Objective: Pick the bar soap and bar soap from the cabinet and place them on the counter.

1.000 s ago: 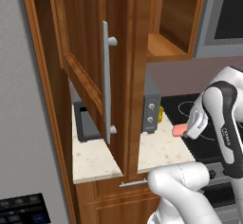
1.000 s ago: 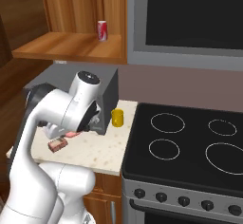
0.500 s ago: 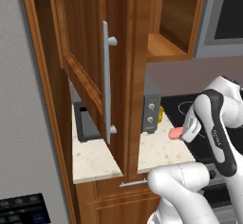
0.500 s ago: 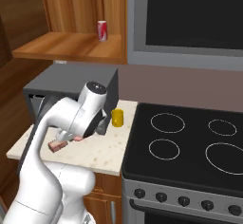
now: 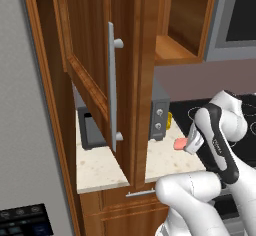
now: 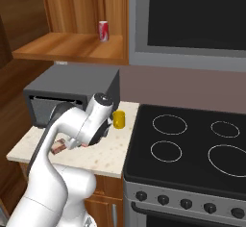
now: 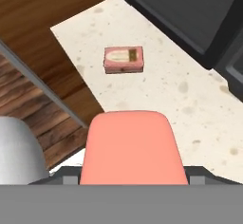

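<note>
Lower and nearer now, the arm has swung the tool (image 5: 186,143) down from beside the microwave (image 6: 72,94) toward the near part of the bench (image 5: 100,167), and the bar soap (image 7: 131,148) has come with it. Closed on that salmon-pink bar, the tool hangs just above the speckled stone; in the hand view the bar hides the fingertips, so the grip itself is hard to make out. A second pink bar (image 7: 124,59) lies flat on the bench farther off, with a pale oval patch and a small dark mark on its top, too blurred to read. From the right base view that bar (image 6: 58,146) peeks out from behind the arm, half covered. The cabinet (image 5: 107,75) door stands open at left, its silver handle (image 5: 112,87) upright, and it blocks part of the microwave. A red can (image 6: 103,31) sits on the open shelf above, its print unreadable. A yellow object (image 6: 118,119) stands just right of the microwave.
</note>
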